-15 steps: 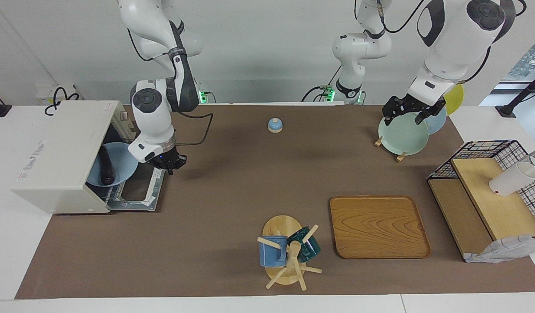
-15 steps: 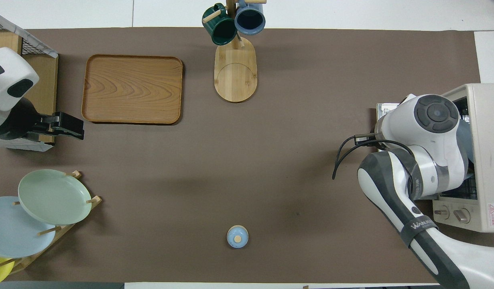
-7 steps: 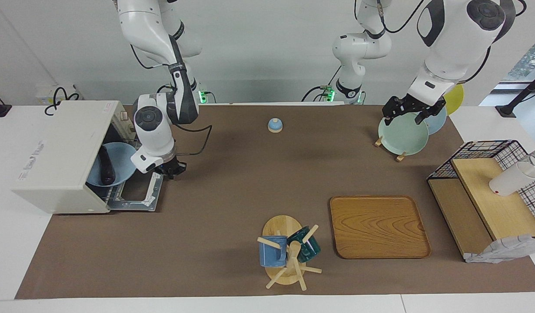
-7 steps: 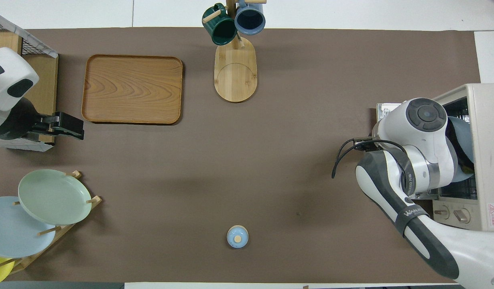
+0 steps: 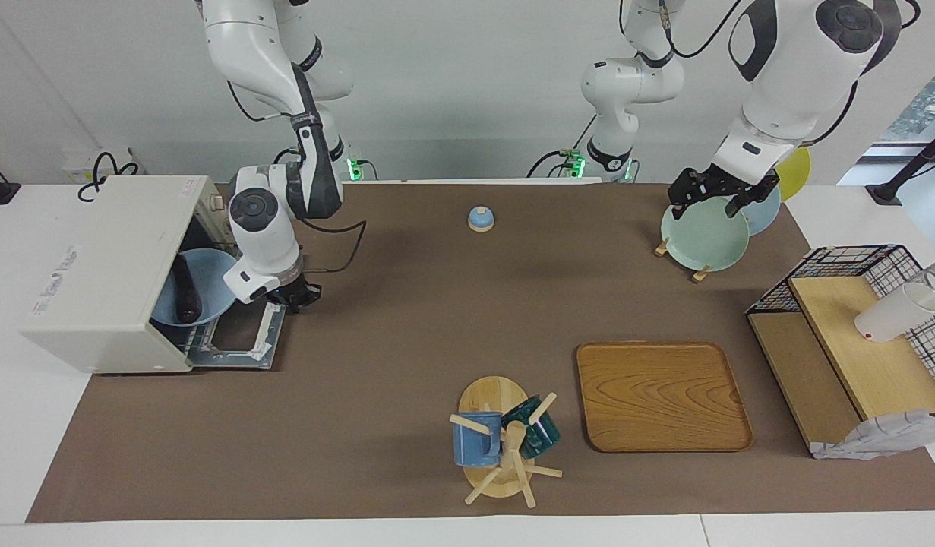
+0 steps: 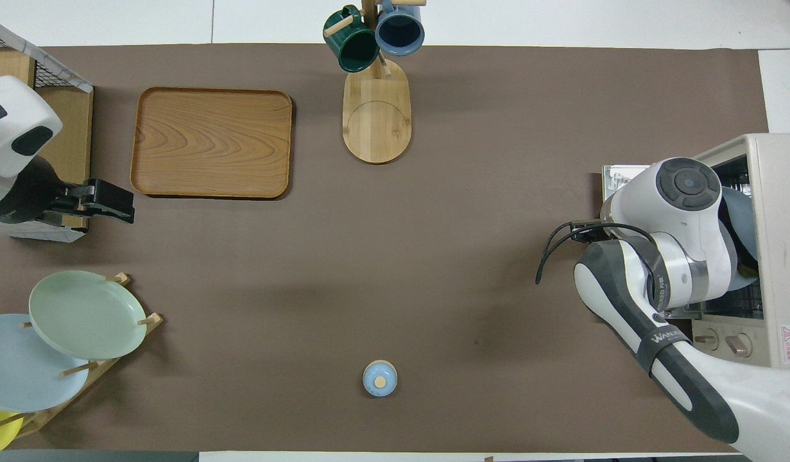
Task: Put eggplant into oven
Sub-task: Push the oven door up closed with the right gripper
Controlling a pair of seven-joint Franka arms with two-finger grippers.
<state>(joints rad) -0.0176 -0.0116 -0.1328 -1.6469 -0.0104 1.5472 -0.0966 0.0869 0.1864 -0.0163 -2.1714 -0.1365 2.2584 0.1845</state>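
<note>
You have the oven [image 5: 102, 273], a boxy off-white toaster oven, standing at the right arm's end of the table with its door [image 5: 235, 334] dropped open and lying flat on the brown mat. Inside its mouth you see the eggplant [image 5: 184, 292], long, slender and dark purple-black, resting lengthwise in a pale blue bowl [image 5: 201, 292] that sits tilted in the opening. The right gripper [image 5: 294, 295] hangs just beside the bowl's rim, by the middle of the open door's outer edge, apart from the eggplant.
</note>
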